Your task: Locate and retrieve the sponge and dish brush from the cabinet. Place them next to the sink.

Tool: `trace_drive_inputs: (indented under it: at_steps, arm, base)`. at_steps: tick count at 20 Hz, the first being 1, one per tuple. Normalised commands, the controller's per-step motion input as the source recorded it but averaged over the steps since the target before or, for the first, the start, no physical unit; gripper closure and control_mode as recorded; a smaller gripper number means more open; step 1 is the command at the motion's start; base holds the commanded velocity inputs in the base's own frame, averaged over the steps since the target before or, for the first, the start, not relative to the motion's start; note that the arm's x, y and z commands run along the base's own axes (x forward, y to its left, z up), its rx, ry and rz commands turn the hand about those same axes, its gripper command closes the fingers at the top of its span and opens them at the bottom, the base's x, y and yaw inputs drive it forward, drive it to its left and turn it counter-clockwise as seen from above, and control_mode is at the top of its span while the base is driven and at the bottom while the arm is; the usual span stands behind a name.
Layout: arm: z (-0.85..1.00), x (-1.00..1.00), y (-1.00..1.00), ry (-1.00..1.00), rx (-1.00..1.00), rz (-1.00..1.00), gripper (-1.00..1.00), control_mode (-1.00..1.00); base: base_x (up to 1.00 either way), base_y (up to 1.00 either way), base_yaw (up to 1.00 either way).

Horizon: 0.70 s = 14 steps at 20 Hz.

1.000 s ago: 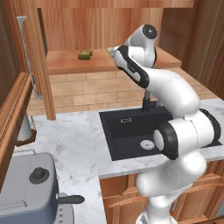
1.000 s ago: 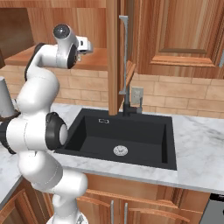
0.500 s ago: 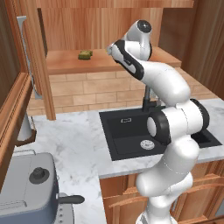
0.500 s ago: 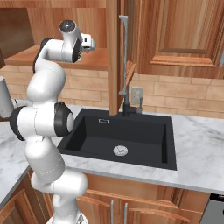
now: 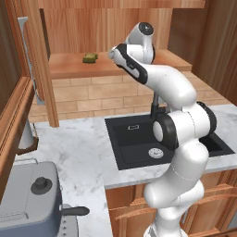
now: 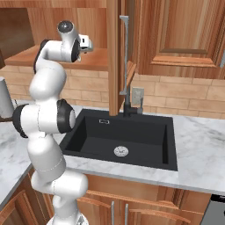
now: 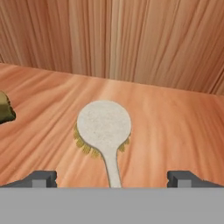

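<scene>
You are early in the job: nothing has reached the sink (image 5: pixel 125 148) yet. Both items lie on the wooden shelf of the cabinet (image 5: pixel 69 69), whose door hangs open at the left with its long grey bar handle (image 5: pixel 28 60) facing out. The marble counter (image 5: pixel 78 152) beside the basin carries neither of them, so both pick-ups and both placements are left to do.

The gripper (image 7: pixel 113 178) has its jaws spread wide and holds nothing. In the hand view the two dark fingertips (image 7: pixel 40 178) stand well apart, with the dish brush (image 7: pixel 105 131) lying flat on the shelf between them, head toward the cabinet's back wall and handle pointing at you. By my reading you are lined up for the brush first; the reach needs to go lower and further in before the jaws can meet on that thin handle.

The sponge (image 5: pixel 90 57) sits further left on the shelf, apart from the brush; the hand view cuts it off at the left edge.

From the left base view your arm's forearm covers the brush, and the hand itself is hard to make out there. The near end of the brush handle runs out of the hand view, so its full length is unclear.
</scene>
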Motion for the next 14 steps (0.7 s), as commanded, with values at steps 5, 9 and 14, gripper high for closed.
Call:
trace_drive_inputs:
  at_steps: [5, 9, 14]
  arm:
    - [-0.36, 0.0, 0.0, 0.0, 0.0, -0.02, -1.0, -1.0]
    - [-0.18, 0.04, -0.04, 0.0, 0.01, 0.0, -1.0, -1.0]
    - [-0.12, 0.01, 0.0, 0.0, 0.0, 0.0, 1.0, -1.0]
  base:
    - [0.0, 0.0, 0.0]
    - [0.0, 0.0, 0.0]
    - [0.0, 0.0, 0.0]
